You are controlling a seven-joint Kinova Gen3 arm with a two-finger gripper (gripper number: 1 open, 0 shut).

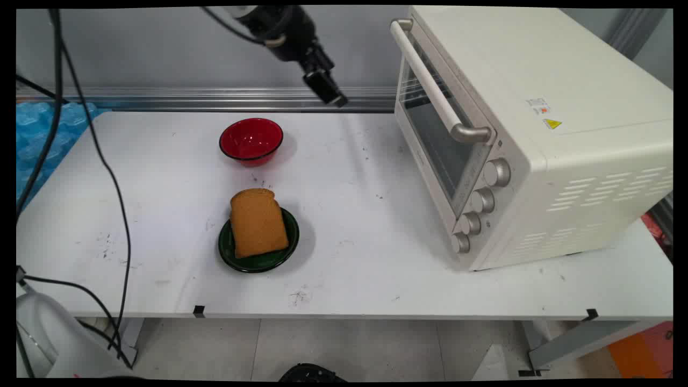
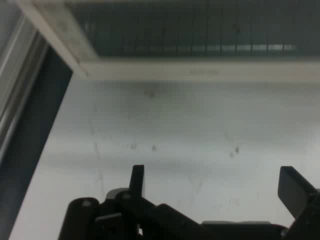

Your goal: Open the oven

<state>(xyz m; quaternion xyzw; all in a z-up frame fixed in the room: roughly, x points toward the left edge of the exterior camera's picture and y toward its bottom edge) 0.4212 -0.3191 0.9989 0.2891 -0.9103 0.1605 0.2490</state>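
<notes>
While nothing is held, the white table [image 1: 376,258] carries a cream boxy metal toaster oven [image 1: 537,134] at right, door shut; its glass door and lower frame fill the top of the hand view; a brown bread slice [image 1: 258,223] lies on a dark green round plate [image 1: 285,250] at centre; a red glossy bowl [image 1: 251,140] stands behind it; the black two-finger gripper [image 2: 215,182] hangs high near the oven's door, fingers spread wide, empty, well apart from bread and bowl.
</notes>
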